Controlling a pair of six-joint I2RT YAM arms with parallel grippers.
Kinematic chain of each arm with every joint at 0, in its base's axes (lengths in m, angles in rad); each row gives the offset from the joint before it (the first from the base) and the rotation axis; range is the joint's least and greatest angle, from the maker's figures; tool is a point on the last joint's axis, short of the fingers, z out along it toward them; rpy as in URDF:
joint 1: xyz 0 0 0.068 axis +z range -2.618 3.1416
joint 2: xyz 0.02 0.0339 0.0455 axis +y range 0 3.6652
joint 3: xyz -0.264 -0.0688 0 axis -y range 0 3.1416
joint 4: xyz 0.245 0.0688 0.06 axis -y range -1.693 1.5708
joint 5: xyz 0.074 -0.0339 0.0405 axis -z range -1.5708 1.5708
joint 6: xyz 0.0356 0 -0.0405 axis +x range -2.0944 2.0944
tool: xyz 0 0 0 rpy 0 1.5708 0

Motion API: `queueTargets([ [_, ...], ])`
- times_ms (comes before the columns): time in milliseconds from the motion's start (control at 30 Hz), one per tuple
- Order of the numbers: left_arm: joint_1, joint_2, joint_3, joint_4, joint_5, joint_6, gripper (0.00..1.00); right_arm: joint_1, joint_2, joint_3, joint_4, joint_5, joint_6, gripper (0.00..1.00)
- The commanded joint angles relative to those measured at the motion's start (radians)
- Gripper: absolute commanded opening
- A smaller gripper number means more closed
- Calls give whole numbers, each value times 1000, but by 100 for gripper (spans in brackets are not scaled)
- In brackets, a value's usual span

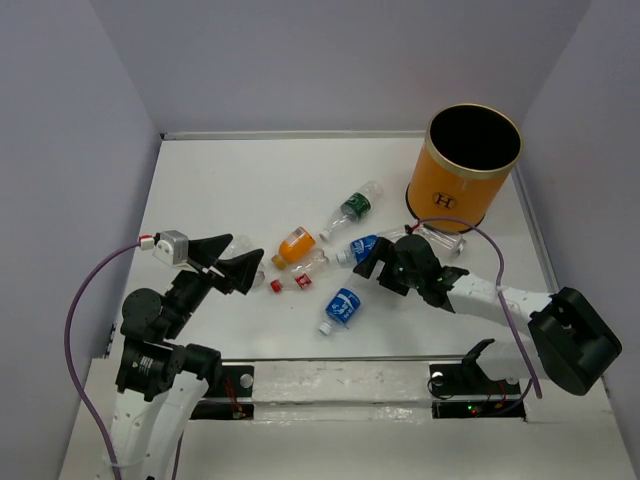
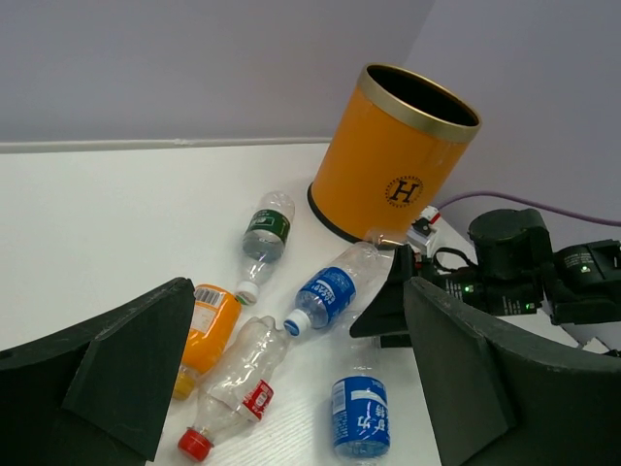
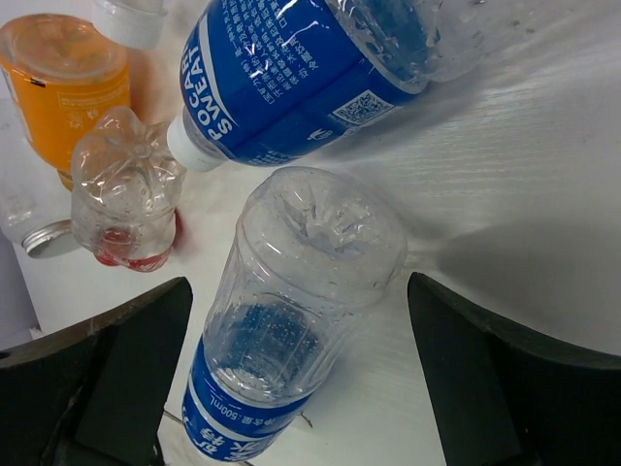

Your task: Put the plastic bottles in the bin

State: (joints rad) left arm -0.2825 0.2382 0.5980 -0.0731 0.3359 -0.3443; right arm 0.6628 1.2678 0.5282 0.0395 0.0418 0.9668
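Observation:
The orange bin (image 1: 465, 165) (image 2: 398, 160) stands upright at the back right. Plastic bottles lie on the white table: a green-label one (image 1: 352, 207) (image 2: 265, 230), an orange-filled one (image 1: 295, 245) (image 2: 206, 330) (image 3: 63, 83), a red-label one (image 1: 295, 282) (image 2: 238, 388) (image 3: 126, 189) and two blue-label ones (image 1: 360, 248) (image 3: 310, 68), (image 1: 342, 307) (image 2: 361, 417) (image 3: 291, 320). My right gripper (image 1: 385, 258) (image 3: 299, 286) is open, with the nearer blue bottle showing between its fingers, untouched. To the left of the bottles my left gripper (image 1: 245, 255) (image 2: 299, 320) is open, holding nothing.
A clear bottle (image 1: 445, 243) lies against the bin's base, just behind the right arm. Purple cables (image 1: 500, 290) trail from both wrists. Pale walls close in the table on three sides. A clear bottle with a silver cap (image 3: 44, 238) lies by the red-label bottle.

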Motion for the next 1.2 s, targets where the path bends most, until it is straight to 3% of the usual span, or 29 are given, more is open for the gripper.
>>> queueTargets([
  [0,-6,-8,6,29,8,7,99,15,45,9,118,-14,18,95],
  [300,-6,4,6,29,8,7,99,15,91,-20,134,29,38,79],
  [433,-6,9,6,29,5,5,99,15,79,-46,131,29,43,58],
  [500,-4,6,5,29,3,4,99,15,39,-71,117,39,49,49],
  [700,-4,3,3,29,-3,-5,99,24,-171,-79,-19,-6,39,47],
  [833,-4,1,3,30,-1,-5,99,24,-431,-13,-228,7,13,43],
  [1000,-3,-10,5,29,-15,-9,99,34,-470,261,-329,90,-130,41],
  [1167,-3,-22,-1,39,-12,-19,99,34,-252,680,-332,318,-472,41],
])
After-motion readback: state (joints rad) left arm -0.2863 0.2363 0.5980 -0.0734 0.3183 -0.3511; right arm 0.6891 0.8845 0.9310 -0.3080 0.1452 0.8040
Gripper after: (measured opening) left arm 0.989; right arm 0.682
